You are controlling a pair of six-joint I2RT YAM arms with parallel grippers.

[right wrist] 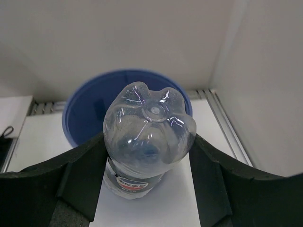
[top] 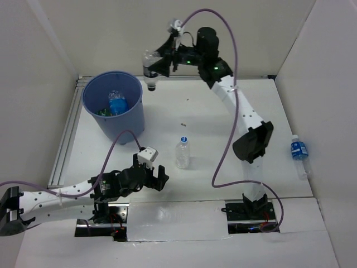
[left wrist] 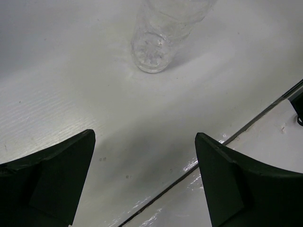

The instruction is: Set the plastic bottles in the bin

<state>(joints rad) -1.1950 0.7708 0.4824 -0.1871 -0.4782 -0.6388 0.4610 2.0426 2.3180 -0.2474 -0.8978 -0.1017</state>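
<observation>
**Carry the held bottle over the bin before you let go**

Your right gripper (top: 155,66) is clamped on a clear plastic bottle with a dark label band (top: 149,71), cap downward, high above the far edge of the white worktop (top: 212,117). The bottle hangs just beside the right rim of the large round blue plastic bin (top: 125,123), which stands in the far left corner, and is not over its mouth. I judge you should swing left until the whole bottle sits above the opening, then part the fingers. Releasing here risks a bounce off the rim.

Your left gripper (left wrist: 144,142) is spread wide and empty by the near edge, facing a small clear plastic bottle with a blue cap (top: 182,152) that stands upright mid-worktop. A clear bottle with a blue label (top: 299,151) lies at the right edge.

The held bottle's band shows a red-and-white mark in the right wrist view, too blurred to read. The blue label's writing is too small to make out
</observation>
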